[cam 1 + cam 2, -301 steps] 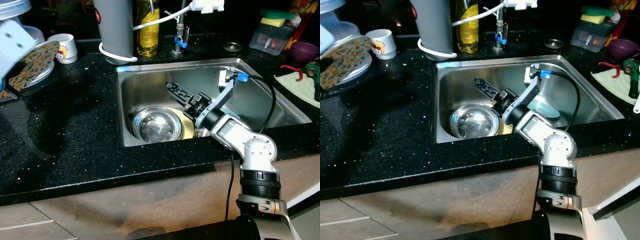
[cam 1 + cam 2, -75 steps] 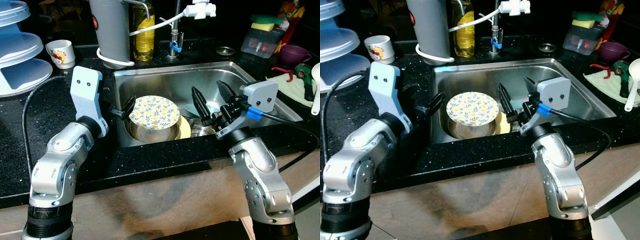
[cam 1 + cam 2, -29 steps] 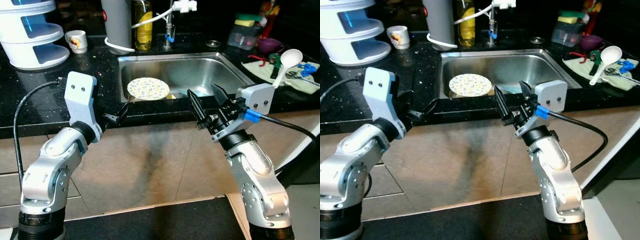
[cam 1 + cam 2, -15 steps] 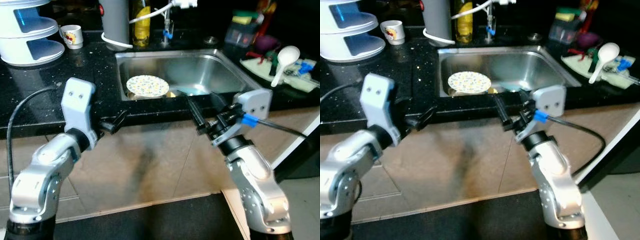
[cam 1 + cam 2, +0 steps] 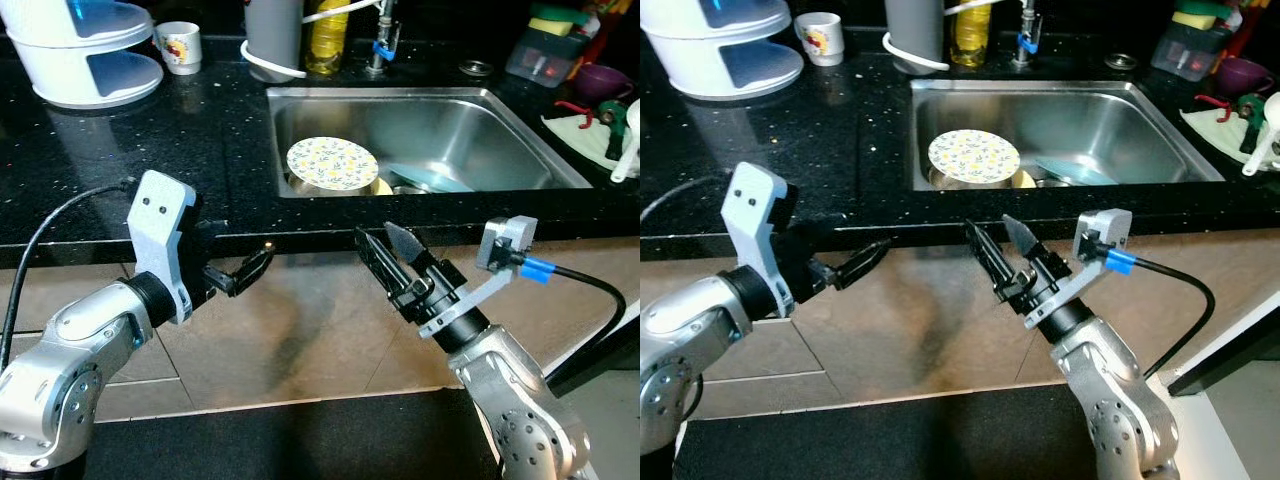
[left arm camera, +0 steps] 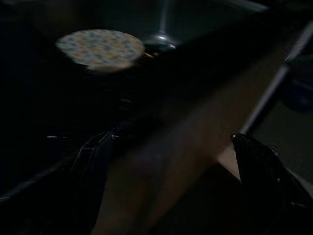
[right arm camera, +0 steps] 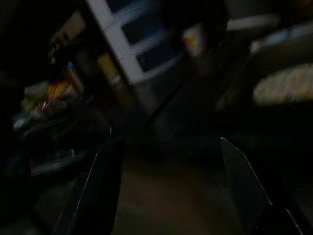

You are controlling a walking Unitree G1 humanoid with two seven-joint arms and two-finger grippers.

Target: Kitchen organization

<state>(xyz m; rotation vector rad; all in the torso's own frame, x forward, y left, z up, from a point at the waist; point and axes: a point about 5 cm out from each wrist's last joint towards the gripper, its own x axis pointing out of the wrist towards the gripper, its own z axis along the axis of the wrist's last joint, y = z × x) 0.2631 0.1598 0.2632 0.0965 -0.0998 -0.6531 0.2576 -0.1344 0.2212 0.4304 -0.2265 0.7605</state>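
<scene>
I have backed both arms clear of the sink (image 5: pixel 520 130). The floral plate (image 5: pixel 332 163) remains inside, on the steel bowl. Left gripper (image 5: pixel 245 272) and right gripper (image 5: pixel 395 255) hang spread, empty, in front of the counter edge; placement looks complete.

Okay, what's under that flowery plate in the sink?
The flowery plate lies on a steel bowl, only its rim showing, with a yellow edge peeking out beside. The bowl's inside is covered.
</scene>
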